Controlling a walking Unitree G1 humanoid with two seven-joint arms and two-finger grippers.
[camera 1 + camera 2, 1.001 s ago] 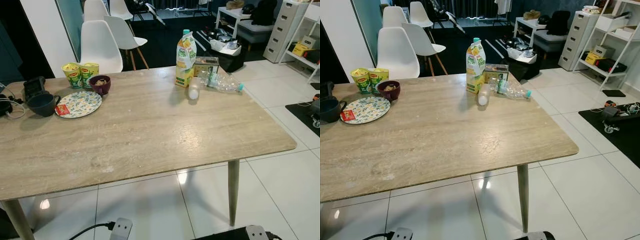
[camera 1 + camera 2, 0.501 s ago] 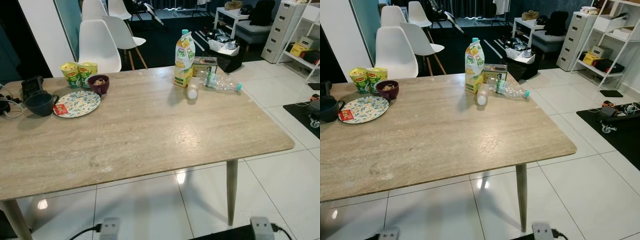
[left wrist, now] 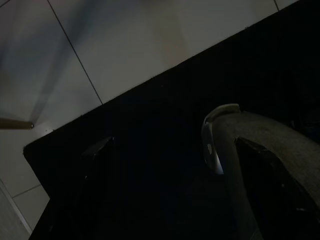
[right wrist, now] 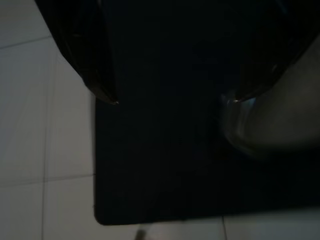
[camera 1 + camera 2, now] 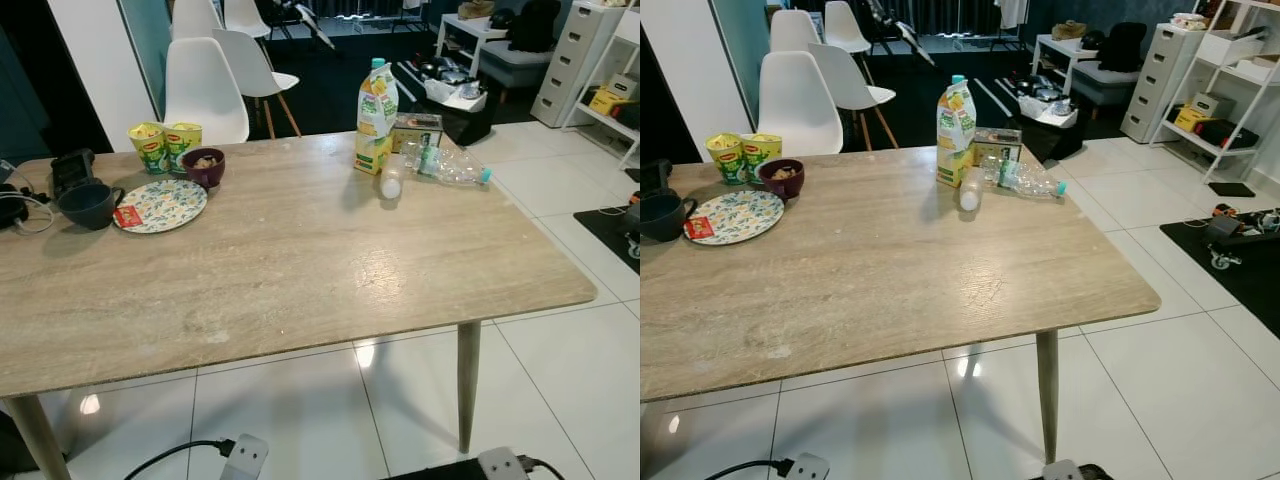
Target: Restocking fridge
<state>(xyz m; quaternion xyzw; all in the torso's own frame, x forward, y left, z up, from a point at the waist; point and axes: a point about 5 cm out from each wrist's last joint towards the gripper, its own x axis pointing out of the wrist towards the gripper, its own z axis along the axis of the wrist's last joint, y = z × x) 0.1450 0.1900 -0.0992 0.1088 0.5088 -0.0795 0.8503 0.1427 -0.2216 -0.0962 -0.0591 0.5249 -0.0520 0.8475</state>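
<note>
Standing on the wooden desk (image 5: 300, 270), from left to right: a dark mug (image 5: 88, 203), a patterned plate (image 5: 160, 205), two yellow cups (image 5: 163, 146) beside a maroon bowl (image 5: 203, 167), then, well apart, a juice carton (image 5: 376, 116) with a small white bottle (image 5: 390, 182) lying just in front, a box (image 5: 417, 130) and a clear plastic bottle (image 5: 452, 166) on its side. White chairs (image 5: 205, 90) stand behind. Both arms hang idle over a dark mat; the left gripper (image 3: 170, 150) and right gripper (image 4: 170, 95) each have their fingers spread.
</note>
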